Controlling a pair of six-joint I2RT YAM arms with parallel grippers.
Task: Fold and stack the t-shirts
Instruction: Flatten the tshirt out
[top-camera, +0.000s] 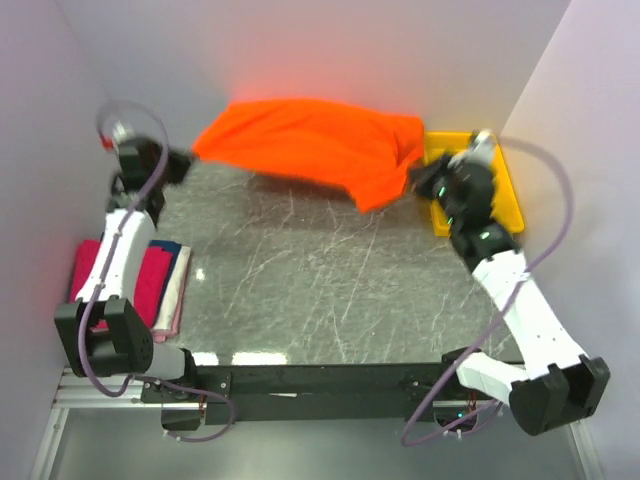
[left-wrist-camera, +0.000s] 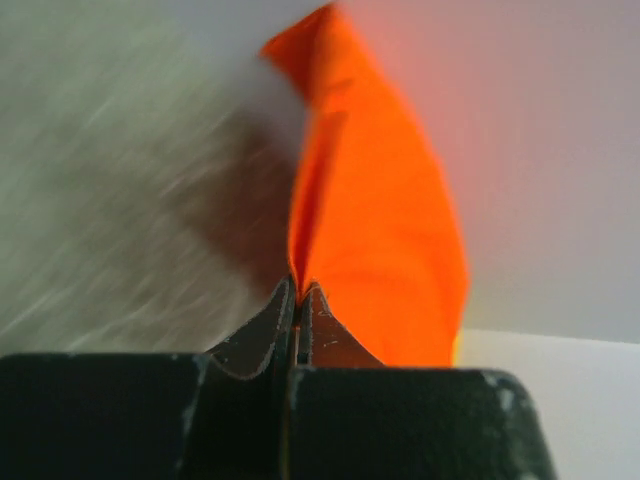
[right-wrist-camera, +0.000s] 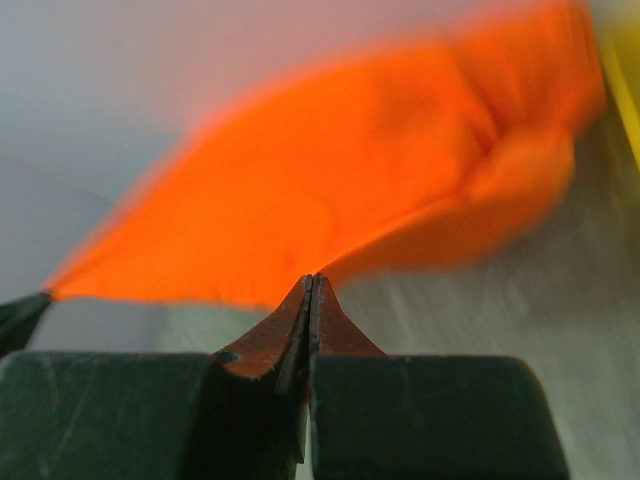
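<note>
Top external view: bright orange short-sleeved cloth t-shirt (top-camera: 320, 145) hangs stretched between both arms above the far part of the dark grey marbled table (top-camera: 300, 290), off the surface, lower edge sagging toward the right. Left gripper (top-camera: 185, 160) pinches the shirt's left end near the far-left corner. Right gripper (top-camera: 418, 180) pinches the right end, just in front of the yellow plastic tray (top-camera: 508, 205) at far right. Stack of folded shirts (top-camera: 155, 285), magenta-pink on top with dark blue and pale edges showing, lies flat at the table's left edge, partly under the left arm, well apart from the orange shirt.

Left wrist view: jaws fully closed, fingertips (left-wrist-camera: 285, 310) together with a fold of orange cloth (left-wrist-camera: 375, 250) clamped between them; cloth rises up from the tips, table blurred at left.

Right wrist view: jaws closed tight, fingertips (right-wrist-camera: 330, 315) meeting on the shirt's edge; orange cloth (right-wrist-camera: 330, 200) spreads away from the tips, blurred, a yellow strip at far right.
</note>
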